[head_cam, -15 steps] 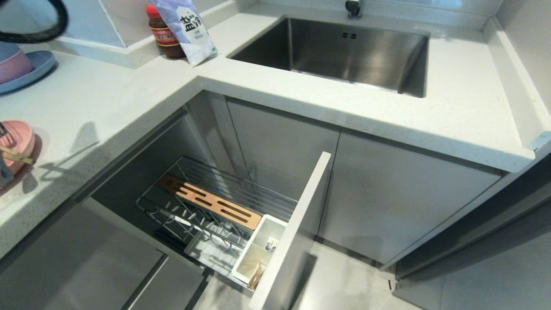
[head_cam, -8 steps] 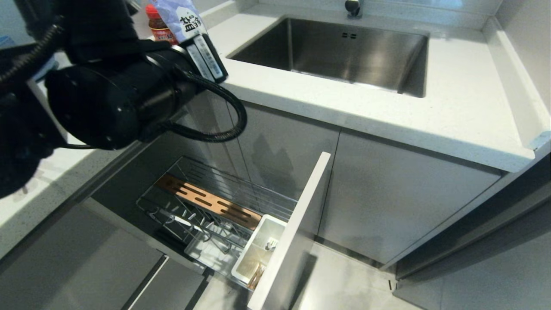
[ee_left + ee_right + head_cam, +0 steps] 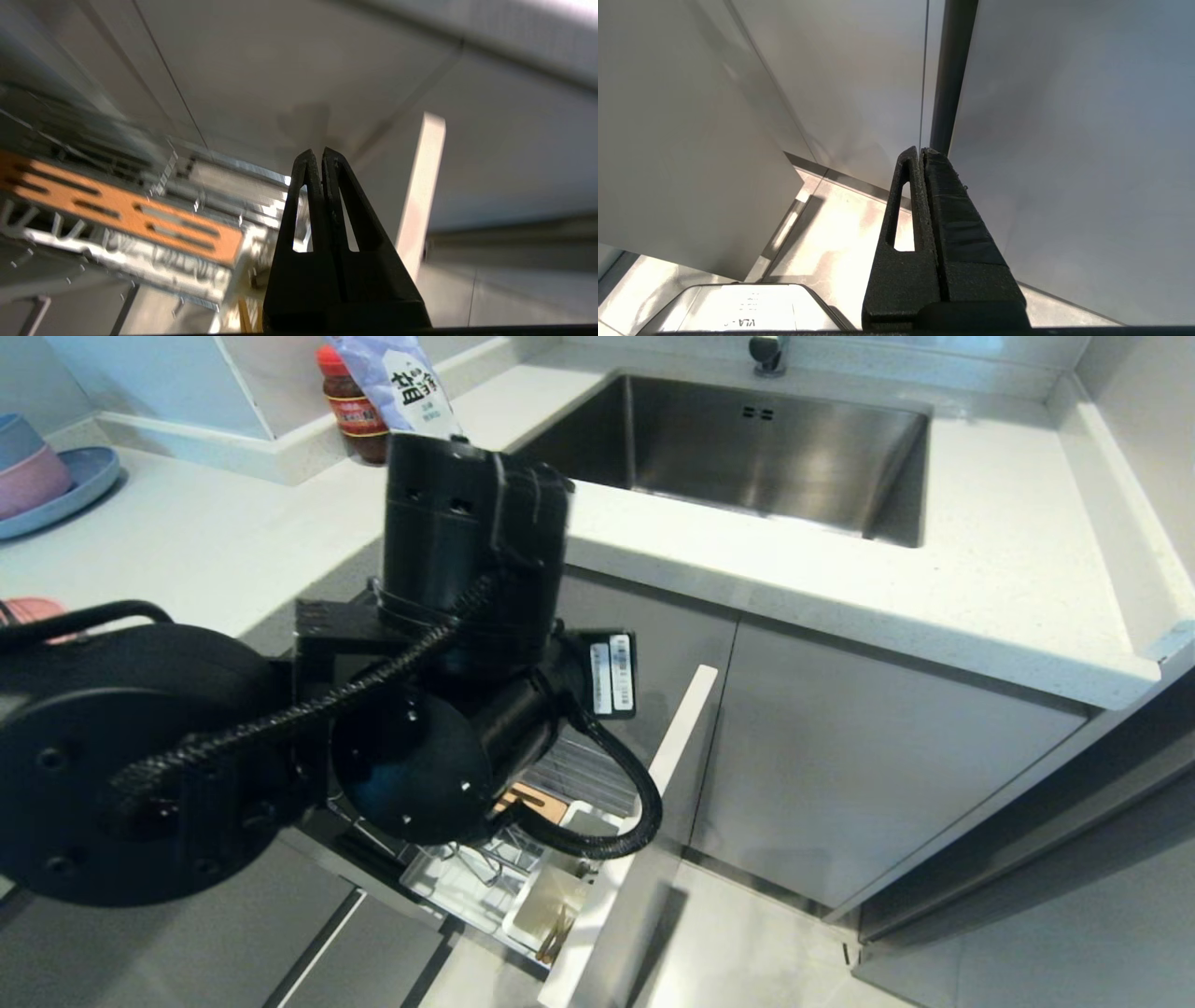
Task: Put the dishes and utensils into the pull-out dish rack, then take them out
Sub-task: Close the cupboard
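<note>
Table (image 3: 980, 579) of pale speckled stone wraps the corner of the kitchen, with a steel sink (image 3: 747, 448) sunk into it at the back. Grey cabinet doors (image 3: 868, 756) run beneath its front edge. The left arm (image 3: 280, 747), black and bulky with a ribbed cable looping off it, reaches across the head view and hides most of the pull-out dish rack (image 3: 485, 877), which stands drawn out of the cabinet below the table. The rack's pale panel front (image 3: 653, 803) juts forward on edge, and just behind it sits the white plastic cutlery holder (image 3: 546, 910) with the light wooden chopsticks (image 3: 557, 933) standing in its near end. In the left wrist view the left gripper (image 3: 322, 156) hangs above the rack with its jaws clenched on nothing, near the slotted wooden strip (image 3: 117, 210) and the panel front. The right gripper (image 3: 920, 154) is parked low beside a cabinet door, over the floor, its jaws also pressed together and bare. Far left on the table lie a blue plate (image 3: 79, 490) bearing stacked bowls (image 3: 28, 467), and a pink plate's rim (image 3: 33, 609) peeks from behind the arm. A salt bag (image 3: 397, 383) and a red-capped jar (image 3: 350, 406) stand by the wall.
</note>
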Controlling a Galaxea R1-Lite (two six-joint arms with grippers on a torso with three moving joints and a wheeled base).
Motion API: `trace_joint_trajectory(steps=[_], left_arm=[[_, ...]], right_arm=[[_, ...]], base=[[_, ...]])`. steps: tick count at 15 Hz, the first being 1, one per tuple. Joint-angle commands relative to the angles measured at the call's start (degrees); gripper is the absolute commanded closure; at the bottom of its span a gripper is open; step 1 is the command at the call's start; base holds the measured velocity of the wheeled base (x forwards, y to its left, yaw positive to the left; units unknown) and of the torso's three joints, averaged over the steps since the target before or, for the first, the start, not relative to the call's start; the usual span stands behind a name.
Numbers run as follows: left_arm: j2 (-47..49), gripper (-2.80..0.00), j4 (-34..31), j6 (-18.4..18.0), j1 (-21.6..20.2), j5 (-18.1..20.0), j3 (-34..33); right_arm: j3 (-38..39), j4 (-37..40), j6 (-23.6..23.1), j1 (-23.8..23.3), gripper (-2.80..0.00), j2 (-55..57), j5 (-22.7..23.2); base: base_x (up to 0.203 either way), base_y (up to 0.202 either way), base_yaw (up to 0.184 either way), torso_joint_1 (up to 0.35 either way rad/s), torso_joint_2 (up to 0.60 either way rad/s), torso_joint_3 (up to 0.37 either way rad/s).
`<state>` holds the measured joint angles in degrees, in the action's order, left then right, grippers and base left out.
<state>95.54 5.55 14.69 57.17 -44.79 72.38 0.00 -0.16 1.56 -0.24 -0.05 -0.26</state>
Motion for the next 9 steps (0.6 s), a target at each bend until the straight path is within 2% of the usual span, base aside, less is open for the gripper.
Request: trace_joint_trajectory(steps=[1, 4, 5, 9], left_arm=[[3.01, 0.00, -2.19, 1.49, 3.06, 0.81, -0.15], [5.00, 0.00, -8.30, 5.87, 5.30, 3.06, 0.02], [5.02, 0.00, -8.71, 6.07, 5.68, 4.14, 0.49], [5.33, 0.00, -9.54, 6.22, 5.85, 4.41, 0.31]], right_arm=[[0.09, -0.02, 0.02, -0.02, 0.00, -0.13, 0.00], [0.09, -0.02, 0.02, -0.02, 0.00, -0.13, 0.00], [0.09, -0.02, 0.02, 0.03, 0.00, -0.13, 0.00], [0.09, -0.02, 0.02, 0.00, 0.00, -0.13, 0.00]], base=[[0.000, 0.000, 0.000, 0.000, 0.00, 0.000], [0.000, 0.000, 0.000, 0.000, 0.00, 0.000], [0.000, 0.000, 0.000, 0.000, 0.00, 0.000], [0.000, 0.000, 0.000, 0.000, 0.00, 0.000]])
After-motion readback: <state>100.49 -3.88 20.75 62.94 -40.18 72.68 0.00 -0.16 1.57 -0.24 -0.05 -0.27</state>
